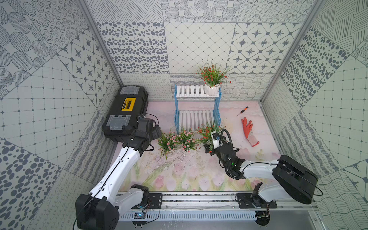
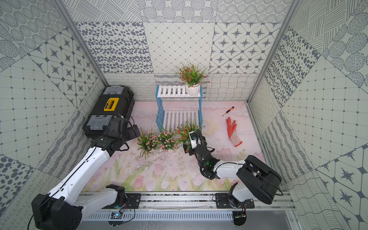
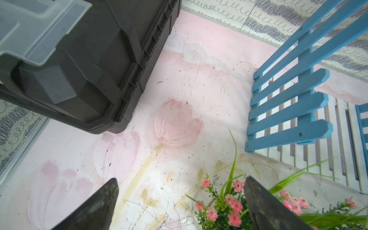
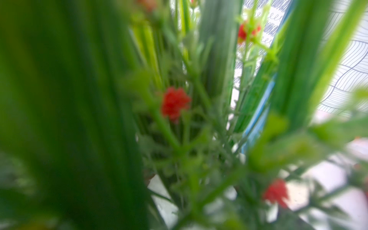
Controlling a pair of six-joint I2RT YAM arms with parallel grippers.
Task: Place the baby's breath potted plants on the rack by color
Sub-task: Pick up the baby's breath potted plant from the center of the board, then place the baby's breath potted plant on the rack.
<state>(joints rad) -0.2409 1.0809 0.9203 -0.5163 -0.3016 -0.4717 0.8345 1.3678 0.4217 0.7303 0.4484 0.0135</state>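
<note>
On the far middle of the flowered mat [image 1: 179, 175] stands one rack [image 1: 196, 91] with two white slatted shelves and blue sides. Four potted plants are in sight: two red and two pink. One red plant [image 1: 212, 76] sits upright in its white pot at the right end of the top shelf, seen in both top views; the lower shelf holds nothing. The second red plant [image 1: 206, 131] is held up off the mat by the right gripper at the rack's near right corner, its leaves reaching over the lower shelf's edge. The two pink plants, the left pink plant [image 1: 168, 140] and the right pink plant [image 1: 187, 138], stand side by side on the mat just near of the rack, foliage touching. The right gripper [image 1: 209, 146] is buried in the second red plant's leaves; its wrist view shows only blurred green blades and red flowers [image 4: 175, 103], but its fingers are wide apart around the plant. The left gripper [image 3: 179, 183] hangs over the mat with fingers spread wide and holding nothing, one finger [image 3: 258, 203] at the edge of a pink plant's flowers. One black and yellow toolbox [image 1: 125, 111] lies at the far left, and one screwdriver [image 1: 242, 111] and one orange glove [image 1: 249, 131] lie at the right.
</note>
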